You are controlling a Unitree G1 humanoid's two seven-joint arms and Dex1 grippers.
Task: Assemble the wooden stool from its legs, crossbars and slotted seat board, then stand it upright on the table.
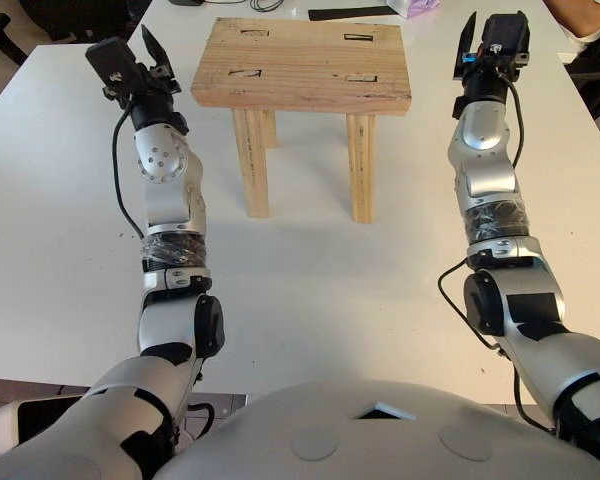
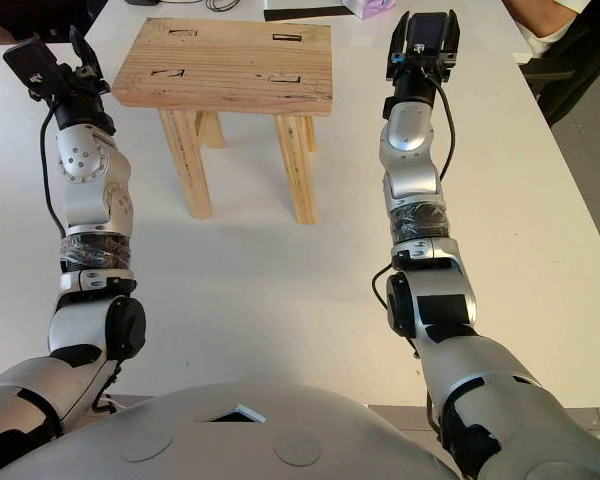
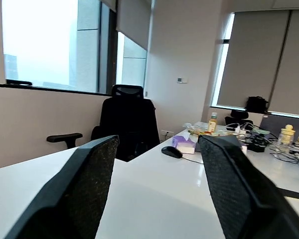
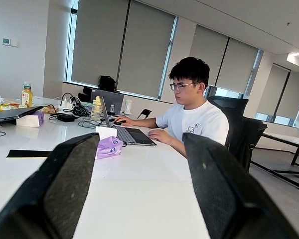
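Observation:
The wooden stool [image 1: 302, 63] stands upright on the white table [image 1: 310, 300], its slotted seat board on top and its legs [image 1: 252, 160] under it. My left gripper [image 1: 158, 55] is held up to the left of the seat, apart from it, open and empty. In the left wrist view its two dark fingers [image 3: 74, 194] frame bare tabletop. My right gripper [image 1: 493, 30] is raised to the right of the seat, also open and empty. Its dark pads [image 4: 65, 184] stand wide apart in the right wrist view.
A black strip [image 1: 350, 13] and a purple tissue pack [image 4: 108, 147] lie on the far part of the table. A person works at a laptop [image 4: 124, 132] beyond the far right corner. A black office chair [image 3: 128, 119] stands past the far left edge.

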